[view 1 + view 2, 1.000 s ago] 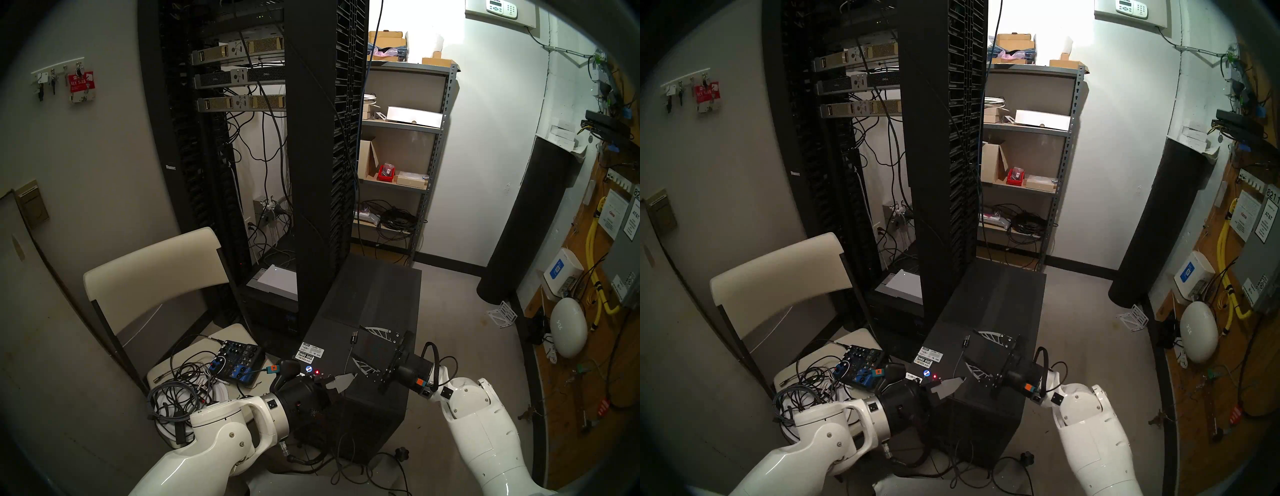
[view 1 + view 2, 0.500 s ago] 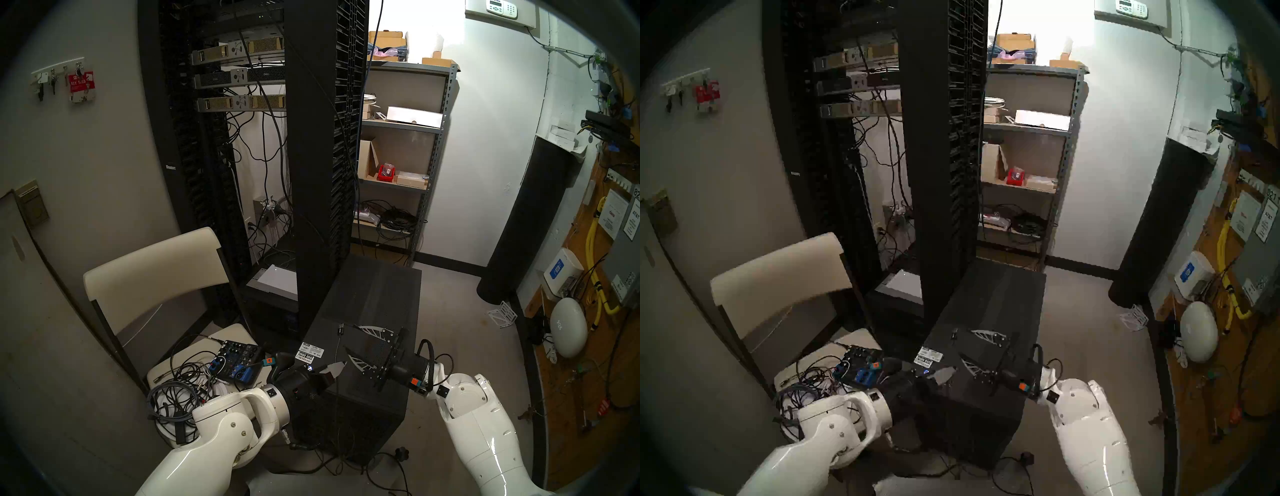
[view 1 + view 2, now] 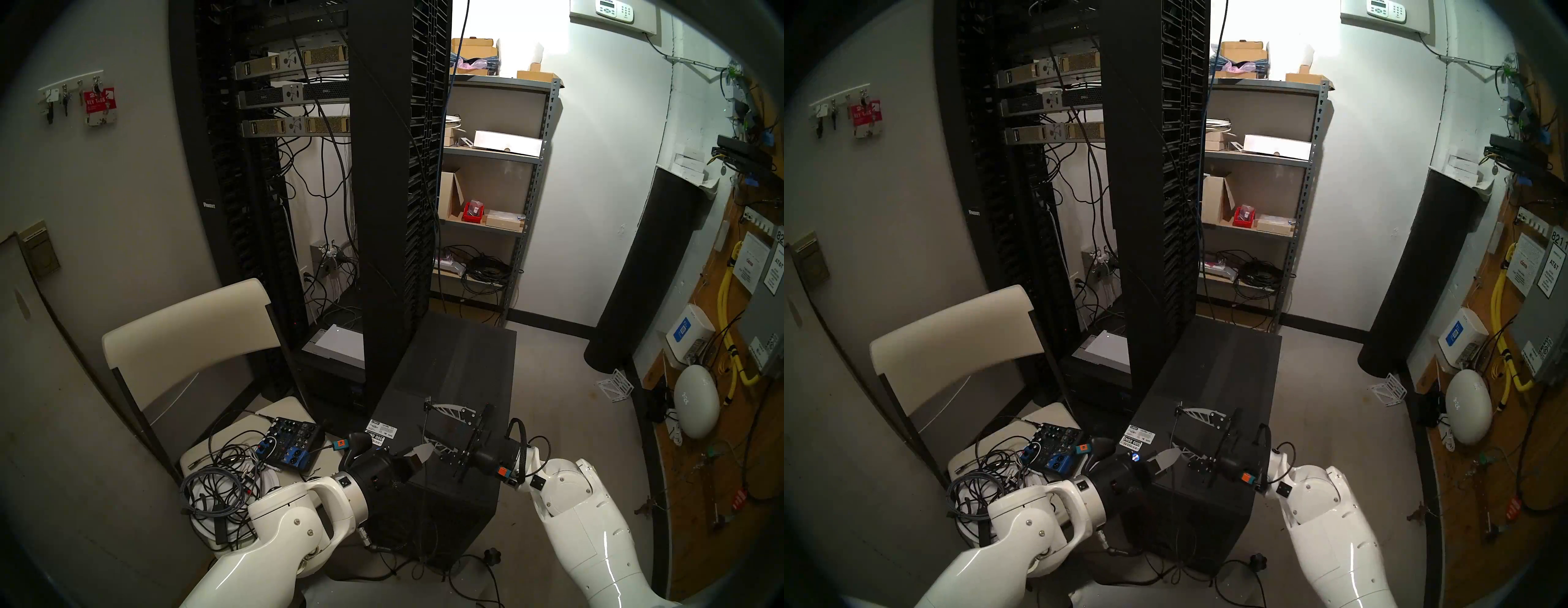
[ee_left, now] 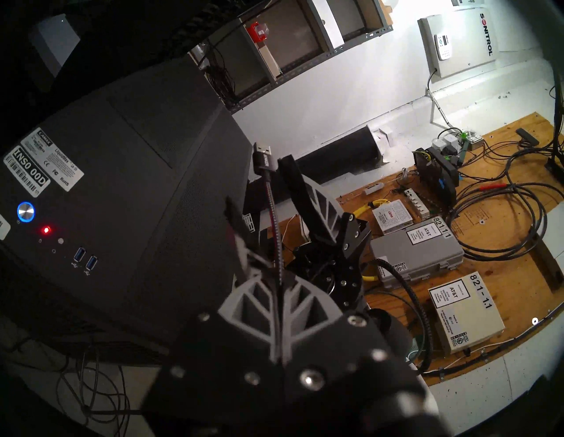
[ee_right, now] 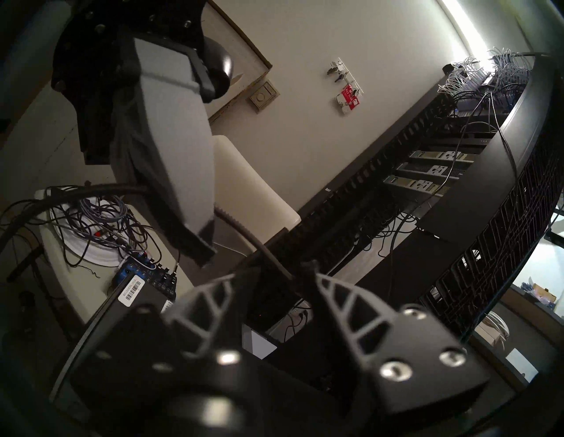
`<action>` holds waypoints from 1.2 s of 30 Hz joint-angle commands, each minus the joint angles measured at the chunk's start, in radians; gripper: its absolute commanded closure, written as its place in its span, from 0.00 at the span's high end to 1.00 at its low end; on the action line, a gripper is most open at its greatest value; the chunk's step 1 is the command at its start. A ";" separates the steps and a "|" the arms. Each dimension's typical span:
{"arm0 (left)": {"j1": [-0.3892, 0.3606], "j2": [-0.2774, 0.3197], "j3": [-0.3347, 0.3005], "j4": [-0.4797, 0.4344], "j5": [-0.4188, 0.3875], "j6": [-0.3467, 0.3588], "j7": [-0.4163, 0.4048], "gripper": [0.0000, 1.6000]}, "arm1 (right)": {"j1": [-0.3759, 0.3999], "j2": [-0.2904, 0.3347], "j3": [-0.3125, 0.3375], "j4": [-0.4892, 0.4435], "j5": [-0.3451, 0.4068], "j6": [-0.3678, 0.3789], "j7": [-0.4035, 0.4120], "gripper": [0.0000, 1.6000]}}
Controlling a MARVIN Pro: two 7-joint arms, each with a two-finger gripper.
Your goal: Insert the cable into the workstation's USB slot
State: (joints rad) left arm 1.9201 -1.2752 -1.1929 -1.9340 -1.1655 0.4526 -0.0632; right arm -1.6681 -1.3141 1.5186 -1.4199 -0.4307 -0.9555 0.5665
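Above workstation (image 4: 128, 171) top: left gripper (image 4: 279, 274) clamped on cable (image 4: 274, 232), USB plug (image 4: 262, 157) free at 12 o'clock. Right gripper (image 4: 262, 195) apart, apparently straddling plug. USB ports (image 4: 86, 263) at 9 o'clock, empty; regrasp, alignment, insertion remain.

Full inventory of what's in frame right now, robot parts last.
workstation: 1, black tower, floor centre
USB ports: 2, blue, on the workstation below its red light
cable: 1, thin black, plug end up, over the workstation
audio mixer: 1, blue-black, on the chair seat
chair: 1, cream, left of the workstation
cord tangle: 1 pile, grey and black, on the chair seat
server rack: 1, black, behind the workstation
shelf unit: 1, grey metal, back wall
left gripper: 1, shut on the cable
right gripper: 1, jaws apart around the cable near its plug
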 commanded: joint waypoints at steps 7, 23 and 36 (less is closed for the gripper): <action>-0.004 -0.008 0.008 -0.004 -0.011 -0.009 -0.015 0.00 | 0.011 0.038 -0.041 -0.014 -0.005 -0.004 -0.079 0.38; -0.022 0.027 0.037 -0.008 0.030 -0.022 -0.047 0.08 | 0.015 0.087 -0.073 -0.005 0.010 -0.004 -0.120 0.00; -0.037 0.127 0.015 -0.089 0.137 -0.051 -0.098 1.00 | 0.028 0.132 -0.072 0.032 0.234 0.019 -0.078 0.00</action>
State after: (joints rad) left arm 1.8931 -1.2058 -1.1598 -1.9571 -1.0746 0.4221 -0.1202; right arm -1.6591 -1.2059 1.4495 -1.3905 -0.3483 -0.9567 0.4680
